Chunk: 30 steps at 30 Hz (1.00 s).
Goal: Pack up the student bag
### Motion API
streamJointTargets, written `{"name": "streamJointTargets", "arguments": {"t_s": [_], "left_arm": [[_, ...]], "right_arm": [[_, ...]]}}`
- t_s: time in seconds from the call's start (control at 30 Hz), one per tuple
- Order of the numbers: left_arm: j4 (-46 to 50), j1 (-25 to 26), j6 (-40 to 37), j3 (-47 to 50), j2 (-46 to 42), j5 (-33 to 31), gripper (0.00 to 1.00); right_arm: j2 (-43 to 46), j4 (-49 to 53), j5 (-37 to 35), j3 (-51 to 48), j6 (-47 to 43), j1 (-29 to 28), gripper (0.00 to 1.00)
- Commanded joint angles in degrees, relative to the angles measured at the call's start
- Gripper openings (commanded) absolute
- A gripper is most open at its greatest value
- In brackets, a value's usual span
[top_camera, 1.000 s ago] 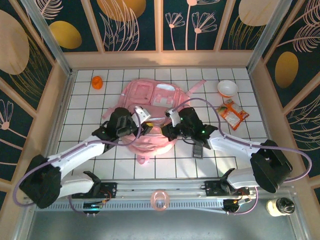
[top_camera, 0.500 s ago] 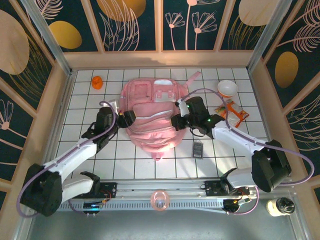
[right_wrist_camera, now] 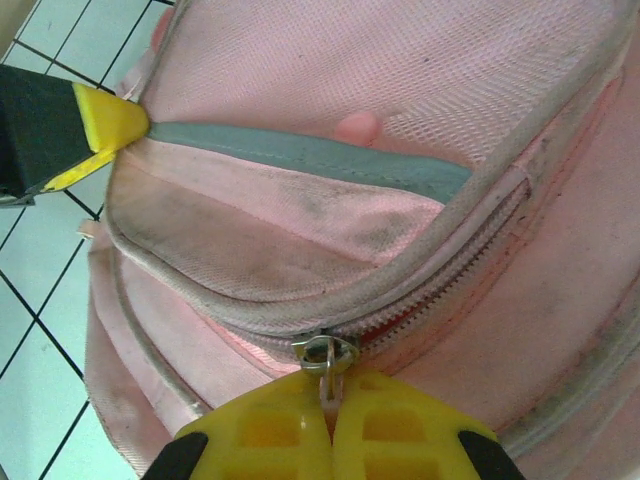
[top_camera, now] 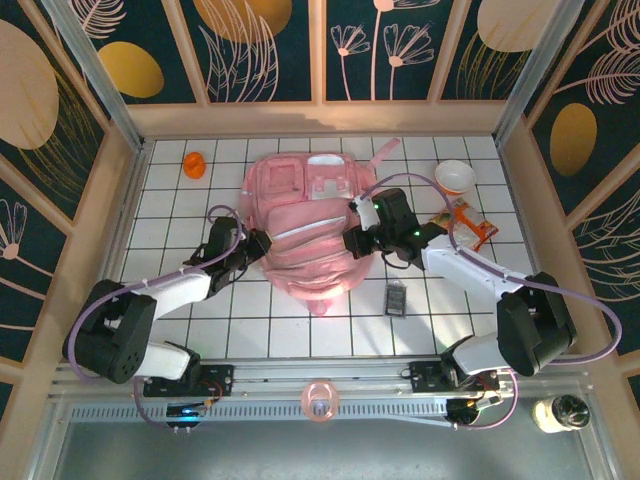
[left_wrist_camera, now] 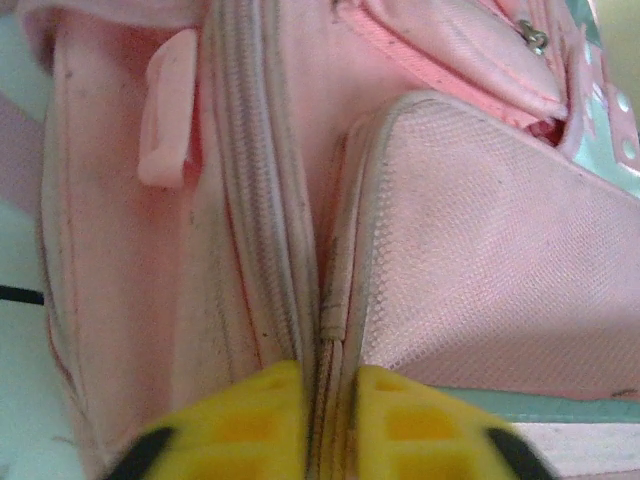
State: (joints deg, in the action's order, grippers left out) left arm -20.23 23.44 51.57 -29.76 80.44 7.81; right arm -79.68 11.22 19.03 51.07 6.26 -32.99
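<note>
The student bag (top_camera: 305, 235), pale pink, lies flat in the middle of the tiled table. My left gripper (top_camera: 258, 244) is at its left side; in the left wrist view the gripper (left_wrist_camera: 330, 410) is shut on the bag's piped seam (left_wrist_camera: 335, 290) beside a zip. My right gripper (top_camera: 352, 241) is at the bag's right side. In the right wrist view that gripper (right_wrist_camera: 331, 400) is shut on the zip pull (right_wrist_camera: 326, 356) of a partly open zip. A yellow left fingertip (right_wrist_camera: 108, 125) shows against the bag's grey strip.
A black card-like item (top_camera: 396, 298) lies right of the bag. An orange snack packet (top_camera: 466, 228) and a white bowl (top_camera: 455, 177) are at the back right, a small orange object (top_camera: 195, 164) at the back left. A pink tape ring (top_camera: 320, 400) sits on the front rail.
The left gripper drew back to the left, then came in against the bag's left side and shut on its seam. The right gripper moved level toward the back right with the zip pull; the bag flattened.
</note>
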Motion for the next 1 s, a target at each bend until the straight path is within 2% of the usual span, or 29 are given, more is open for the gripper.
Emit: {"name": "streamJointTargets", "arguments": {"t_s": [0.0,0.2,0.33,0.5,0.63,0.73,0.87,0.9,0.97], "left_arm": [[-7.19,-0.06,5.71,1.20,-0.62,4.40,0.00],[-11.91,1.41,15.82,9.83,-9.16,5.14,0.00],[-11.92,5.95,20.68,11.65,-15.49,-2.09,0.00],[-15.12,7.24,27.05,12.26,-17.57,-7.20,0.00],[-15.32,7.28,26.01,10.88,-18.13,-11.22,0.00],[-11.50,7.25,21.61,7.95,-16.92,-10.27,0.01],[-9.94,7.32,19.99,6.80,-14.55,-5.92,0.36],[-8.78,7.27,18.33,6.00,-14.05,-4.90,0.42],[-3.39,7.60,9.95,2.91,-13.19,-4.20,0.50]], "right_arm": [[-1.01,-0.74,-0.64,1.48,-1.25,1.35,0.00],[-6.51,-3.12,-1.17,2.73,-2.92,7.52,0.00],[-10.39,-3.97,0.53,7.29,-4.00,7.12,0.00],[-10.07,-2.23,-1.25,9.43,-5.42,2.79,0.00],[-7.63,-0.94,-3.53,6.35,-4.01,0.09,0.00],[-6.19,-1.48,-1.88,3.85,-1.96,-0.34,0.00],[-6.20,-0.11,-1.36,3.85,-1.98,-1.98,0.00],[-6.43,-0.01,-1.36,3.95,-2.12,-2.06,0.00],[-6.74,0.12,-1.08,4.37,-2.40,-1.78,0.00]]}}
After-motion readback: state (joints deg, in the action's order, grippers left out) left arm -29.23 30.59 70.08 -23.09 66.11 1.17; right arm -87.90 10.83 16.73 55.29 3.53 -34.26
